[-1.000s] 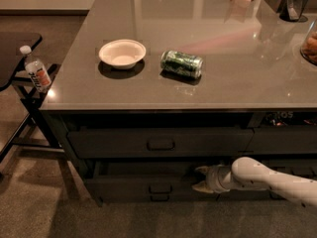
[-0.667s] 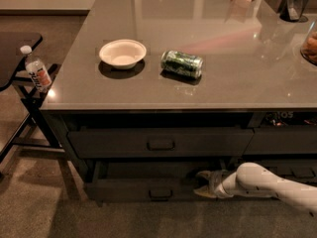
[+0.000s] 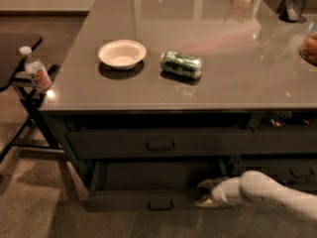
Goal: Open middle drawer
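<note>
Camera view: the middle drawer [image 3: 124, 201] sits below the counter [image 3: 237, 78] and under the slimmer upper drawer [image 3: 109, 144]. It stands partly out of the cabinet. Its dark flat inside shows behind the front, and its small loop handle [image 3: 160, 204] faces the floor side of the frame.

Step in hand, as I judge it: the pull itself, well begun and not finished. The drawer is out far enough to see into, but a good part of it is hidden under the drawer above.

My gripper [image 3: 205, 193] is low at the right of that handle, at the top edge of the drawer front and touching or nearly touching it. My white arm [image 3: 270, 195] reaches in from the right of the frame. How wide the gripper stands, and whether it clamps the front or only hooks behind it, I cannot tell. It is not on the loop handle.

Next move, my estimate: draw straight out toward the camera, level and square to the cabinet. My contact is off-centre, so a skewed pull could rack the drawer in its runners.

On the counter, well apart from the work: a white bowl [image 3: 122, 53] and a green can [image 3: 182, 64] lying on its side. A water bottle [image 3: 35, 72] stands at the far left.
</note>
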Motion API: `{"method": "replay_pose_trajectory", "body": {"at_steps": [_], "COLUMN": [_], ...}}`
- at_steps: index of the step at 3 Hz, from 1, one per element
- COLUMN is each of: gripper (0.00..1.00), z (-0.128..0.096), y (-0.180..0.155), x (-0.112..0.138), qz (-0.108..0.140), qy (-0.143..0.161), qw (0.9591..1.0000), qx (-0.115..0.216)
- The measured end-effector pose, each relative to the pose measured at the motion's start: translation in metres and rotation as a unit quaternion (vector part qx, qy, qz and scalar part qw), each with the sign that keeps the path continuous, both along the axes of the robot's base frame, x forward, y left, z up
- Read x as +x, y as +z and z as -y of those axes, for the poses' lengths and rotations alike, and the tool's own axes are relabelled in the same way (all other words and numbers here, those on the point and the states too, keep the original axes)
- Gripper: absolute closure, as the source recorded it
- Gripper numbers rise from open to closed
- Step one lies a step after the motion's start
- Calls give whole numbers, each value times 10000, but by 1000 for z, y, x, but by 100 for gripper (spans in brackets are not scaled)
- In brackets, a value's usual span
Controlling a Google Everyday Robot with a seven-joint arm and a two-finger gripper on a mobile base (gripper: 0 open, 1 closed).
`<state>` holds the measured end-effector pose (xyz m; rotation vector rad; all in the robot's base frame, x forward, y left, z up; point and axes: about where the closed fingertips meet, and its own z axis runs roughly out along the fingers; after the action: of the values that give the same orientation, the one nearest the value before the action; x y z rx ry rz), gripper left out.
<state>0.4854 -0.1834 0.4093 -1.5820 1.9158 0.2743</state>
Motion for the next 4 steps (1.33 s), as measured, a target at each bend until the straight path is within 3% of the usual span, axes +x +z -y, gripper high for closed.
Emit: {"method": "replay_pose_trajectory", "body": {"at_steps": [3,4], "gripper": [34,38], "z": [0,0], "y": [0,0], "x": [0,0], "qz": [0,-1], "qy": [1,1], "qw": [10000,10000], "qx": [0,1]}}
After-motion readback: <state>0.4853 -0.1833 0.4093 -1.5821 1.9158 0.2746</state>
